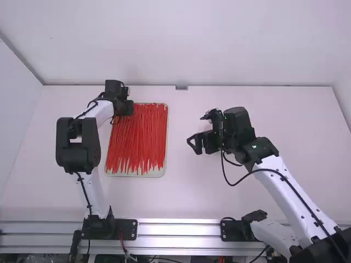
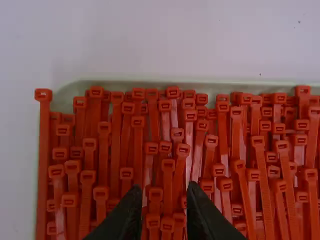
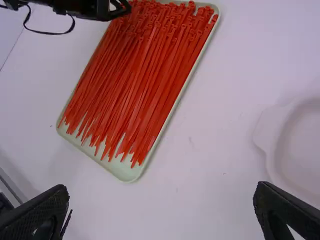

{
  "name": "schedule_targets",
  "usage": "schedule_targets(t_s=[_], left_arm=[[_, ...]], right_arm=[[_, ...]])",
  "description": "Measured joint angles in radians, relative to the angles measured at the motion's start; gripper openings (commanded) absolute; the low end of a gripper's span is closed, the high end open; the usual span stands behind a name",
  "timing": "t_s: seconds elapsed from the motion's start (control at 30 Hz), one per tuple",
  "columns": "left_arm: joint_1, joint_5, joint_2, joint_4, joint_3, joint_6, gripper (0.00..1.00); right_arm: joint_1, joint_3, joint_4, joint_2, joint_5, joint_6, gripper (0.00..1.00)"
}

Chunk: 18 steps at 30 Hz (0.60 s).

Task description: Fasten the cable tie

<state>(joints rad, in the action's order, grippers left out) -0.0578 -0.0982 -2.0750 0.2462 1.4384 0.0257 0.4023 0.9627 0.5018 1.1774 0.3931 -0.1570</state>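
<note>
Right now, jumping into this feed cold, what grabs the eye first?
The dense pile of red cable ties fills a pale tray on the left half of the table. The left gripper hangs nearly closed over the ties' heads at the tray's far end. The right gripper sits wide open near a white dish to the tray's right.

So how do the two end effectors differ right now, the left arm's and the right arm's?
The left end effector hangs close over the cable ties at the tray's far end; the right end effector is near a white dish beside the tray. The left one's fingers are slightly apart; the right one's are spread wide. Both are black and two-fingered.
</note>
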Motion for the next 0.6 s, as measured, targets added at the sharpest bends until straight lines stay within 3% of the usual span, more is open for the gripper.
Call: schedule_targets(t_s=[0.23, 0.6], left_arm=[[0.0, -0.006, 0.0, -0.035, -0.06, 0.0, 0.18], [0.0, -0.041, 0.0, -0.081, -0.103, 0.004, 0.19]], right_arm=[[0.0, 0.0, 0.0, 0.0, -0.003, 0.0, 0.99], [-0.005, 0.0, 0.003, 0.0, -0.003, 0.0, 0.99]])
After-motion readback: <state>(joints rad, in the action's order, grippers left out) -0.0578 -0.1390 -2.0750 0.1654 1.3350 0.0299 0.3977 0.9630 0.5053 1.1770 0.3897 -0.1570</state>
